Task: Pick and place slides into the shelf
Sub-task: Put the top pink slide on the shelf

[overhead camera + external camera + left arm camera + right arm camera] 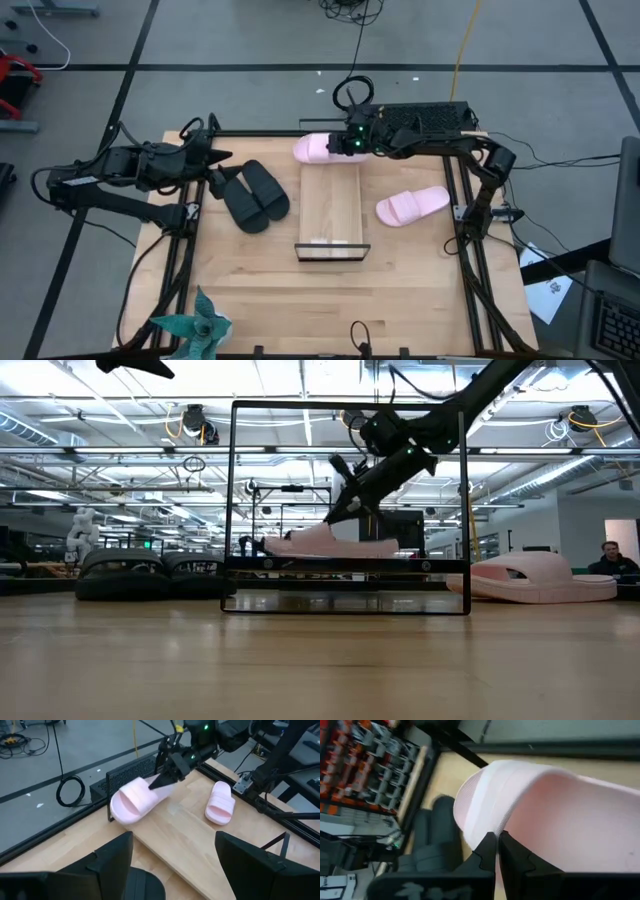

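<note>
**Pink slide being held at the shelf's far end — thin grip, could slip**

The right gripper [345, 143] is pinching a pink slide [318, 148] by its edge, fingers clenched nearly together on the thin rim in the right wrist view. The slide is sitting at the far end of the shelf [331, 205], partly overhanging the far-left corner.

Risks: the grip is looking narrow, so the slide could be twisting or dropping out. Being off-centre, it could be tipping off the board's far edge or catching on the dark frame. It is also lying crosswise, which may be eating room needed for the others.

The second pink slide [412, 206] is lying on the table right of the shelf. The black pair [254, 194] is lying left of it, near the left gripper [218, 166], which is waiting there with fingers spread and empty.

Hard to tell: whether the held slide is resting on the board or hanging just above it; the grip point itself is mostly hidden.
</note>
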You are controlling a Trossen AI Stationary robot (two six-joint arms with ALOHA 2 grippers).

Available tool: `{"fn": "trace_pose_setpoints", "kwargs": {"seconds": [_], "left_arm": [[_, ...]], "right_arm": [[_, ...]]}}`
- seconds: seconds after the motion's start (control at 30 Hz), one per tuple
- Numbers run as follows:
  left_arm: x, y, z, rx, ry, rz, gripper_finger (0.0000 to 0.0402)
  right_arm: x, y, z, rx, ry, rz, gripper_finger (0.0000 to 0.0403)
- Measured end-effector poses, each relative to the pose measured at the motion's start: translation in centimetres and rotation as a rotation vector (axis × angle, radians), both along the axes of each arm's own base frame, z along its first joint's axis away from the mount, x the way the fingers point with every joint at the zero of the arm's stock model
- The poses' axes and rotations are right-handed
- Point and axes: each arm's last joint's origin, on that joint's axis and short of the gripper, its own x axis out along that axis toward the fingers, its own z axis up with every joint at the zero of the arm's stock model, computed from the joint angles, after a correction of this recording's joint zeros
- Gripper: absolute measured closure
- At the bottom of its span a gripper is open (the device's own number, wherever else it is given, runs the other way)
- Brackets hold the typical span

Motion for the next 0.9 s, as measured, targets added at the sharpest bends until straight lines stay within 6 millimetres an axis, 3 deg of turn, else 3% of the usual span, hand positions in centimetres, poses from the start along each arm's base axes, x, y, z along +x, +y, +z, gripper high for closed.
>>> {"fn": "trace_pose_setpoints", "kwargs": {"seconds": [0.13,0.73,0.9], "left_arm": [[0.0,0.0,0.0,-0.002,-0.001,0.001,0.0117],[0.04,-0.12,-0.04,-0.042,-0.009,-0.027,0.0117],[0.04,-0.13,-0.04,-0.044,-0.008,-0.03,0.0117]], "right_arm": [[0.81,0.08,-1.09,0.008,-0.02,0.007,0.0403],[0.66,0.18,-1.19,-0.002,0.004,0.058,0.0402],[0.67,0.22,-1.18,0.008,-0.002,0.069,0.0386]]}}
